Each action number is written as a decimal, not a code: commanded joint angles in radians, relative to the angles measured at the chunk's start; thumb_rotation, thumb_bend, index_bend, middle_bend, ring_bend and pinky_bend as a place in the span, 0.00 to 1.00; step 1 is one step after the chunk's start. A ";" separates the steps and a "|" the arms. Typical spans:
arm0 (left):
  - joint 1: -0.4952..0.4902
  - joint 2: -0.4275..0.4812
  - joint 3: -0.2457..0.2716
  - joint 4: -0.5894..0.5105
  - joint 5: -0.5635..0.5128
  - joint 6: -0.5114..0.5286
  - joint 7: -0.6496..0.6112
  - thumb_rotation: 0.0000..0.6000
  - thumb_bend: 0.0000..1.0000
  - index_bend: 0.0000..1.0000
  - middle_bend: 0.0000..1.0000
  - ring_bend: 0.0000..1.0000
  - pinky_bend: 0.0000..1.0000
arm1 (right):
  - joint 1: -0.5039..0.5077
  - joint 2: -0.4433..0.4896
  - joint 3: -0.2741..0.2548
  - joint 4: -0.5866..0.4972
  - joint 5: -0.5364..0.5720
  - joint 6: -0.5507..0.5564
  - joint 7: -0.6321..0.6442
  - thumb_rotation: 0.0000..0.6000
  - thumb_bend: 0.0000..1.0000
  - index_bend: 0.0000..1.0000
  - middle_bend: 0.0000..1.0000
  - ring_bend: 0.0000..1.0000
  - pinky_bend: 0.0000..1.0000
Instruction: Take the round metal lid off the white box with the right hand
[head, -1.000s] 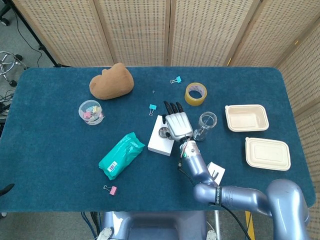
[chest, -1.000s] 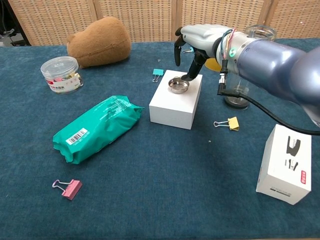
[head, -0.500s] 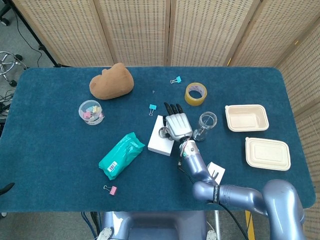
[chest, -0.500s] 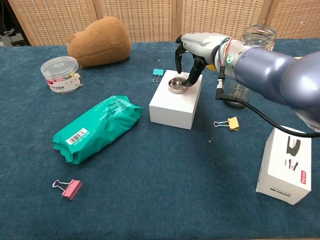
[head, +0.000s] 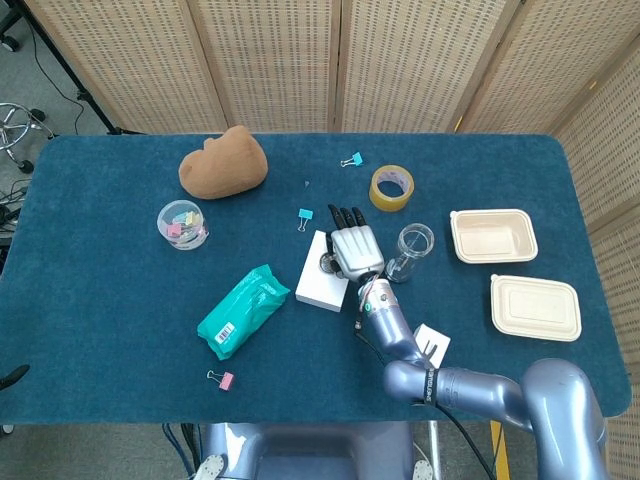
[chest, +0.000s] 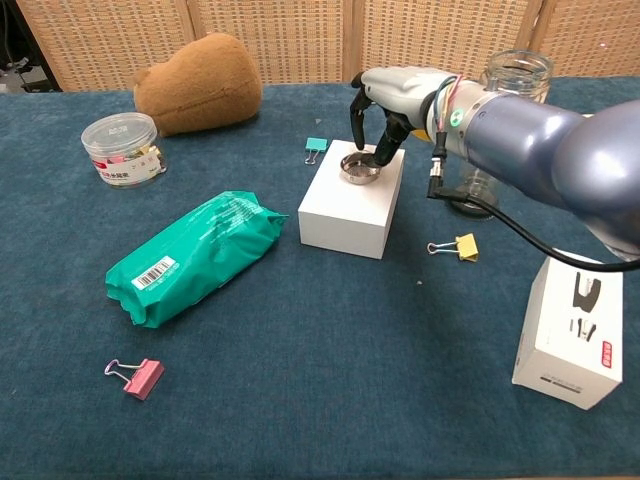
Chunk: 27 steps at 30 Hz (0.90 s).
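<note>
My right hand (chest: 385, 100) is down over the far end of the white box (chest: 352, 203), fingers curled around the round metal lid (chest: 358, 167), which still sits on the box top. I'd say the fingertips are touching its rim, but I can't tell for sure that it's actually pinched.

Room to move is okay: the box sits mid-table, open blue cloth to its near side, the green packet (chest: 192, 256) well apart on the left. Tighter on the right — the glass jar (chest: 500, 110) is just beside my wrist, and a yellow clip (chest: 460, 246) lies near the box corner. A teal clip (chest: 316, 148) sits just past the far left corner.

The chest view shows the lid and my curled fingers plainly; from the head view my hand (head: 357, 250) covers most of the lid. Only the head view shows the whole tape roll (head: 391, 187) and the two trays (head: 493, 235) far right.

Compared with a second ago, the lid is in about the same place on the box and my fingers have closed in on it. Only a fingertip of my left hand shows, at the left edge of the head view.
</note>
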 joint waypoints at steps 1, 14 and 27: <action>0.001 0.000 0.000 0.000 0.000 0.001 0.000 1.00 0.04 0.00 0.00 0.00 0.00 | 0.001 -0.003 -0.001 0.003 0.006 -0.002 -0.002 1.00 0.42 0.53 0.00 0.00 0.00; 0.003 0.002 -0.001 0.005 0.000 0.007 -0.013 1.00 0.04 0.00 0.00 0.00 0.00 | 0.001 -0.019 0.000 0.016 -0.015 0.010 0.015 1.00 0.57 0.62 0.00 0.00 0.00; 0.003 0.002 -0.001 0.002 0.001 0.007 -0.014 1.00 0.04 0.00 0.00 0.00 0.00 | -0.031 0.108 0.066 -0.197 -0.101 0.105 0.059 1.00 0.67 0.64 0.00 0.00 0.00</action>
